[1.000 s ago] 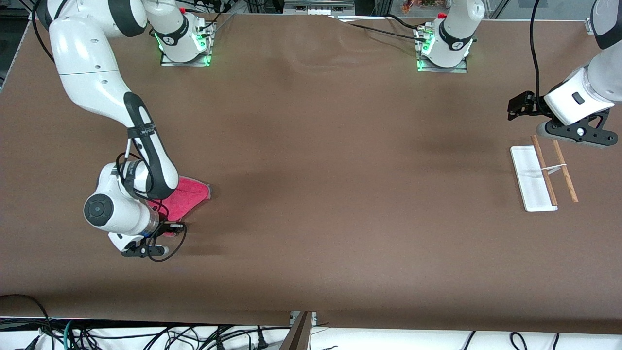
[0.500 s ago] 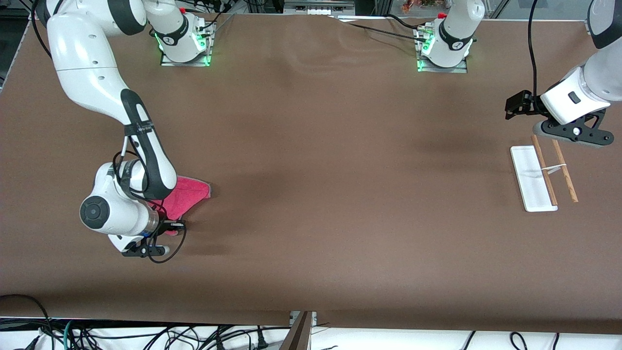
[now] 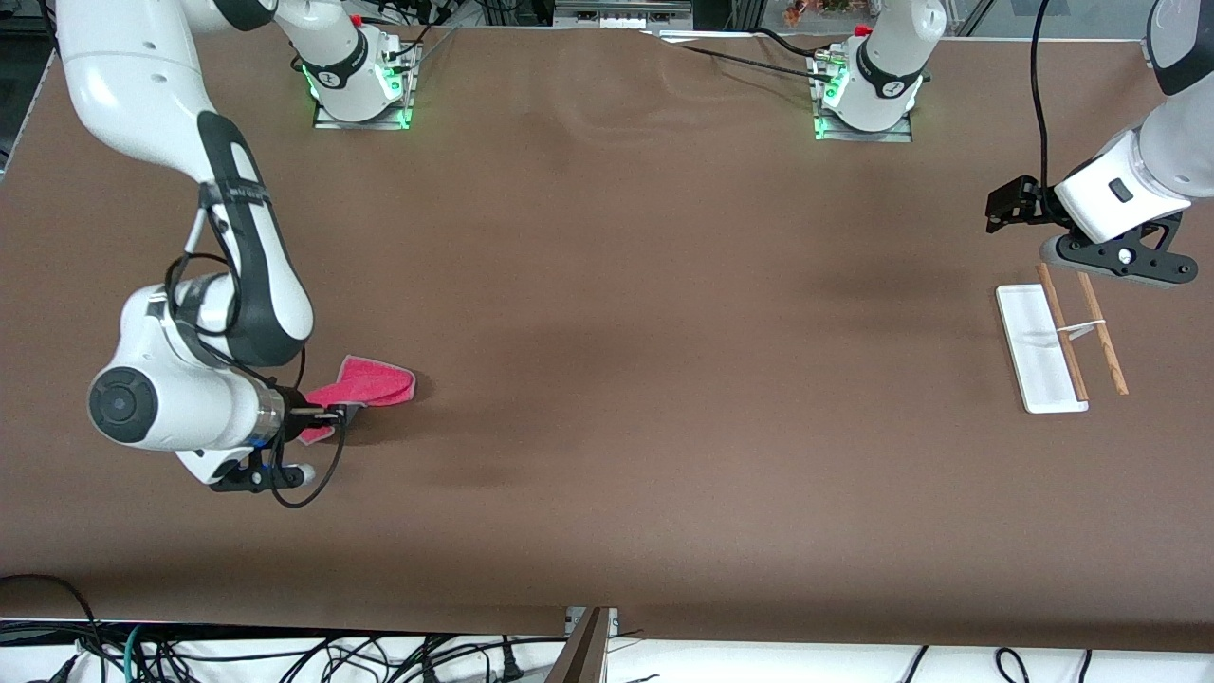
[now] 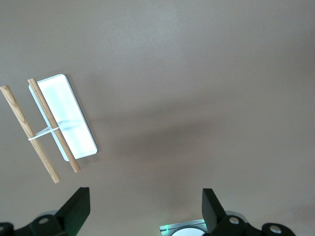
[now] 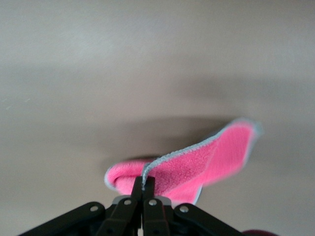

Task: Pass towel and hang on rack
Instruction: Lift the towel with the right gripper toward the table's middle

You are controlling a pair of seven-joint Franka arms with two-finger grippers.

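A: What stood on the brown table (image 3: 626, 313) between the arms?
B: Bare cloth in the middle. Only the rack (image 3: 1053, 341) occupied the left arm's end, the towel (image 3: 365, 384) the right arm's.

The towel (image 5: 197, 164) looked like soft fleecy cloth, its pink face fuzzy and matt, with a grey stitched border. The rack (image 4: 64, 120) had a glossy, smooth white base, probably plastic, and two rods of light wood with visible grain. The table (image 3: 664, 379) was covered with matt brown material
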